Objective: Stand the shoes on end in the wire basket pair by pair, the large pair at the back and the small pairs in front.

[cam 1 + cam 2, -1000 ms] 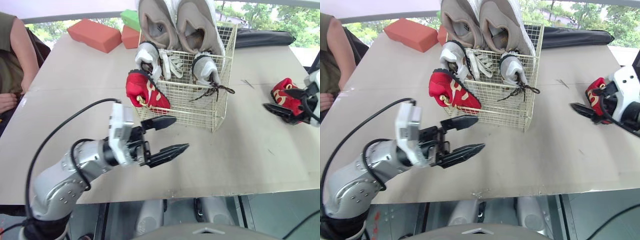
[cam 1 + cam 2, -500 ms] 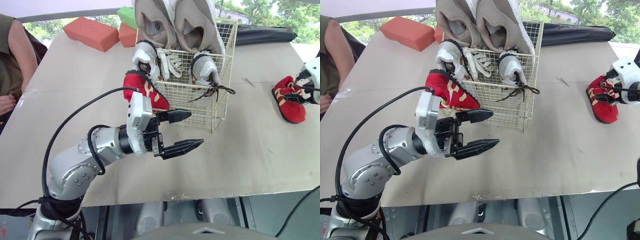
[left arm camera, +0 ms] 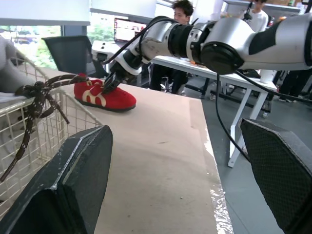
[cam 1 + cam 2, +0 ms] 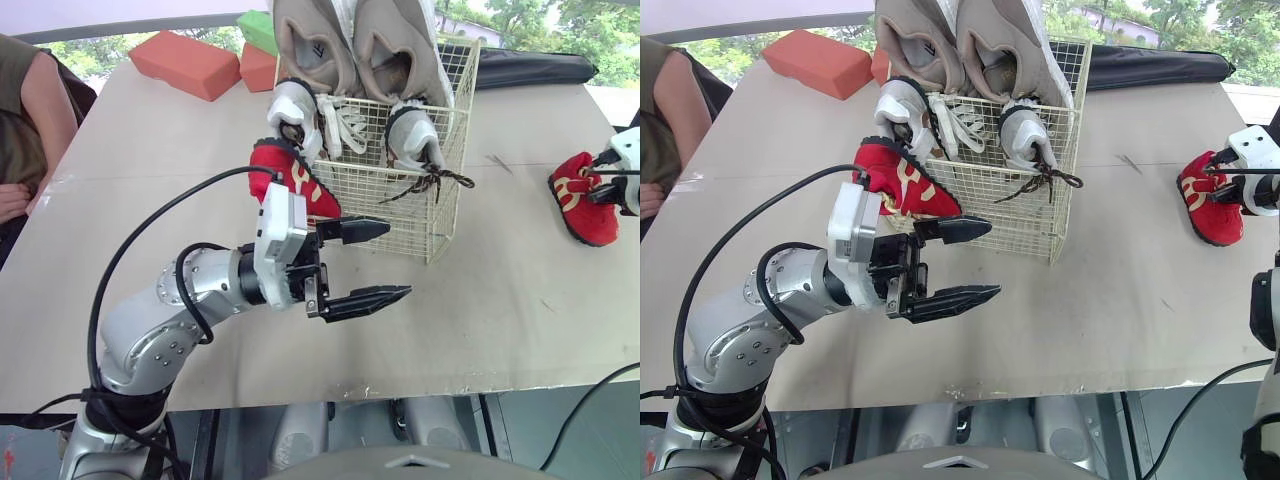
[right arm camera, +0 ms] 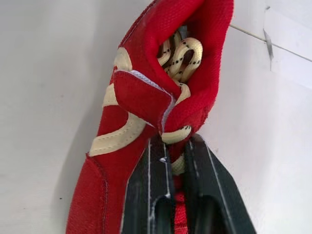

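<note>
And here we have the left gripper (image 4: 398, 260) well above the pale beige tabletop (image 4: 500, 310), its two black fingers spread wide with nothing between them. Right beyond its upper finger we see the cream wire basket (image 4: 405, 205). Whether that fingertip touches the mesh, we cannot tell.

In the basket, on the side farthest from this gripper, the pair of large tan shoes (image 4: 350, 45) stands on end. In front of them, nearer the gripper, the two small grey-and-white shoes (image 4: 298, 110) stand upright as well. A dark shoelace (image 4: 432, 183) trails out over the mesh from one of them. Just beyond the gripper's wrist, at the basket's near corner, is a small red cloth shoe (image 4: 290, 178) with cream stripes, tilted. We cannot say whether it is inside the wire or leaning on it from outside.

Over to the right gripper (image 5: 173, 141), well apart from the basket. Its fingers are pinched together on the rim of the second red shoe (image 5: 146, 92), right by a cream lace loop. That shoe rests sole down on the tabletop, as the left wrist view shows.

Far beyond the left gripper, past the basket, lie two orange-red foam blocks (image 4: 185, 65) and a green block (image 4: 258, 28). A person (image 4: 30, 120) is at the table's edge, out on the left arm's side.
</note>
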Available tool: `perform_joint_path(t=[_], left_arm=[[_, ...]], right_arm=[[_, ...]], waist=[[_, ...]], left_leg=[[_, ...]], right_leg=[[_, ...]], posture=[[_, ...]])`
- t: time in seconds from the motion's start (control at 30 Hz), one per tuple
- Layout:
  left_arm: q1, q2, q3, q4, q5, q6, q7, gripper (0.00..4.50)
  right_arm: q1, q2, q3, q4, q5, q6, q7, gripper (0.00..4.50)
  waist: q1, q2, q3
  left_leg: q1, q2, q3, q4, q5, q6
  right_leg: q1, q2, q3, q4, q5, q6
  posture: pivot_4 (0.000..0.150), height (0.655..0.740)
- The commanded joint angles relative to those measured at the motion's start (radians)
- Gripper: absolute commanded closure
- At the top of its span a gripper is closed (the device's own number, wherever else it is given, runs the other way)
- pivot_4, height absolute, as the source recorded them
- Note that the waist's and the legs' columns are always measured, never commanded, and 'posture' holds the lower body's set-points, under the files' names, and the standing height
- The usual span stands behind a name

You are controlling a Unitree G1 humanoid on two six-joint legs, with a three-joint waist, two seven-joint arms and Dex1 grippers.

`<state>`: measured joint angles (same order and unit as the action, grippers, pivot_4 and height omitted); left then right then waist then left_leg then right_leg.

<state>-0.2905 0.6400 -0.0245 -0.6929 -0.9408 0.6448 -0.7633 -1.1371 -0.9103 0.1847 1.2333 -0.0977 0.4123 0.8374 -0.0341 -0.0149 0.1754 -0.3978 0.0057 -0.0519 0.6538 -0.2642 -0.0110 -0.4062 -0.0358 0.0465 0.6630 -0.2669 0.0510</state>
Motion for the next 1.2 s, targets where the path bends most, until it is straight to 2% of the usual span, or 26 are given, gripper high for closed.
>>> perform_joint_path(t=[0.03, 0.13, 0.2, 0.23, 0.33, 0.4, 0.47, 0.53, 0.57, 0.63, 0.73, 0.83, 0.93, 1.03, 1.2], left_arm=[[-0.004, -0.002, 0.002, -0.005, 0.008, -0.027, -0.031, 0.00], [-0.016, -0.010, -0.005, 0.012, 0.014, -0.028, -0.048, 0.00], [-0.027, -0.016, -0.010, 0.024, 0.014, -0.024, -0.052, 0.00], [-0.033, -0.021, -0.009, 0.032, 0.010, -0.020, -0.050, 0.00], [-0.015, -0.050, 0.010, 0.051, 0.018, -0.042, -0.024, 0.00], [0.007, -0.084, 0.032, 0.070, 0.006, -0.073, -0.024, 0.00], [0.049, -0.130, 0.050, 0.087, 0.037, -0.169, -0.076, 0.00], [0.095, -0.154, 0.071, 0.091, 0.044, -0.221, -0.108, 0.00], [0.118, -0.165, 0.094, 0.087, 0.013, -0.229, -0.116, 0.00], [0.153, -0.163, 0.132, 0.093, -0.027, -0.234, -0.134, 0.00], [0.226, -0.140, 0.179, 0.119, -0.029, -0.255, -0.191, 0.00], [0.291, -0.117, 0.240, 0.124, -0.035, -0.259, -0.196, 0.00], [0.322, -0.095, 0.276, 0.094, -0.050, -0.253, -0.194, 0.00], [0.358, -0.087, 0.306, 0.029, -0.066, -0.249, -0.145, 0.00], [0.391, -0.077, 0.343, 0.009, -0.059, -0.253, -0.081, 0.00]], right_arm=[[-0.003, -0.058, -0.066, -0.033, 0.025, 0.006, 0.047, 4.49], [0.062, -0.085, -0.161, -0.151, 0.104, -0.003, 0.077, 4.49], [0.159, -0.092, -0.290, -0.351, 0.206, 0.038, 0.067, 4.49], [0.224, -0.082, -0.368, -0.480, 0.258, 0.061, 0.042, 4.49], [0.462, 0.106, -0.727, -1.045, 0.513, 0.138, -0.122, 4.49], [0.547, 0.223, -0.837, -1.324, 0.627, 0.199, -0.241, 4.49], [0.637, 0.334, -0.847, -1.605, 0.676, 0.206, -0.355, 4.49], [0.703, 0.454, -0.808, -1.828, 0.716, 0.105, -0.406, 4.49], [0.748, 0.495, -0.767, -1.941, 0.770, 0.113, -0.429, 4.49], [0.817, 0.539, -0.680, -2.083, 0.777, 0.119, -0.467, 4.49], [0.871, 0.580, -0.564, -2.186, 0.731, 0.091, -0.526, 4.49], [0.911, 0.639, -0.395, -2.201, 0.595, 0.006, -0.570, 4.49], [0.945, 0.651, -0.240, -2.112, 0.363, -0.164, -0.586, 4.49], [1.002, 0.702, -0.123, -2.018, 0.203, -0.330, -0.635, 4.49], [1.041, 0.767, -0.023, -1.875, 0.077, -0.532, -0.670, 4.49]], waist=[[0.000, 0.000, 0.000], [0.001, 0.000, 0.000], [0.000, 0.000, 0.000], [-0.001, 0.000, 0.000], [-0.006, 0.001, -0.001], [-0.007, 0.004, -0.002], [-0.001, 0.005, -0.002], [0.003, 0.005, -0.003], [0.004, 0.005, -0.003], [0.003, 0.004, -0.003], [-0.001, 0.004, -0.003], [-0.004, 0.004, -0.004], [-0.002, 0.003, -0.004], [-0.001, 0.001, -0.005], [-0.002, 0.001, -0.005]], left_leg=[[0.000, 0.000, 0.000, 0.000, 0.000, 0.000], [0.000, 0.000, 0.000, 0.000, 0.000, 0.000], [0.000, 0.001, 0.000, 0.000, 0.000, 0.000], [0.000, 0.001, 0.000, 0.000, 0.000, 0.000], [-0.001, 0.002, -0.001, 0.001, 0.000, 0.001], [0.000, 0.003, -0.002, 0.001, 0.000, 0.001], [0.000, 0.003, -0.006, 0.000, 0.000, 0.001], [-0.001, 0.003, -0.006, 0.000, 0.000, 0.001], [-0.001, 0.003, -0.006, 0.001, 0.000, 0.001], [-0.001, 0.002, -0.007, 0.003, -0.002, 0.003], [0.000, 0.002, -0.007, 0.007, -0.002, 0.004], [0.002, 0.001, -0.007, 0.013, -0.003, 0.005], [0.003, 0.001, -0.007, 0.015, -0.003, 0.005], [0.006, 0.001, -0.007, 0.015, -0.002, 0.005], [0.006, 0.001, -0.010, 0.015, -0.002, 0.004]], right_leg=[[0.000, 0.000, 0.000, 0.000, 0.000, 0.000], [0.000, 0.000, 0.000, 0.000, 0.000, 0.000], [0.000, 0.000, 0.000, 0.000, 0.000, 0.000], [0.000, 0.000, 0.000, 0.000, 0.000, 0.000], [0.000, 0.001, 0.000, 0.002, 0.000, 0.001], [-0.001, 0.003, 0.001, 0.003, 0.000, 0.001], [-0.002, 0.003, 0.000, 0.005, 0.000, 0.001], [-0.003, 0.002, 0.000, 0.006, 0.000, 0.001], [-0.003, 0.002, 0.000, 0.007, 0.000, 0.001], [-0.003, 0.001, 0.001, 0.009, 0.000, 0.001], [-0.002, 0.001, 0.001, 0.012, 0.000, 0.001], [0.000, 0.002, 0.001, 0.015, 0.000, 0.001], [0.002, 0.003, 0.000, 0.015, 0.000, 0.000], [0.006, 0.003, -0.002, 0.015, 0.000, 0.000], [0.006, 0.002, -0.001, 0.015, 0.000, 0.000]], posture=[[0.150, 0.7400], [0.150, 0.7400], [0.150, 0.7400], [0.150, 0.7400], [0.150, 0.7400], [0.150, 0.7400], [0.150, 0.7400], [0.150, 0.7400], [0.150, 0.7400], [0.150, 0.7400], [0.150, 0.7400], [0.150, 0.7400], [0.150, 0.7400], [0.150, 0.7400], [0.150, 0.7400]])
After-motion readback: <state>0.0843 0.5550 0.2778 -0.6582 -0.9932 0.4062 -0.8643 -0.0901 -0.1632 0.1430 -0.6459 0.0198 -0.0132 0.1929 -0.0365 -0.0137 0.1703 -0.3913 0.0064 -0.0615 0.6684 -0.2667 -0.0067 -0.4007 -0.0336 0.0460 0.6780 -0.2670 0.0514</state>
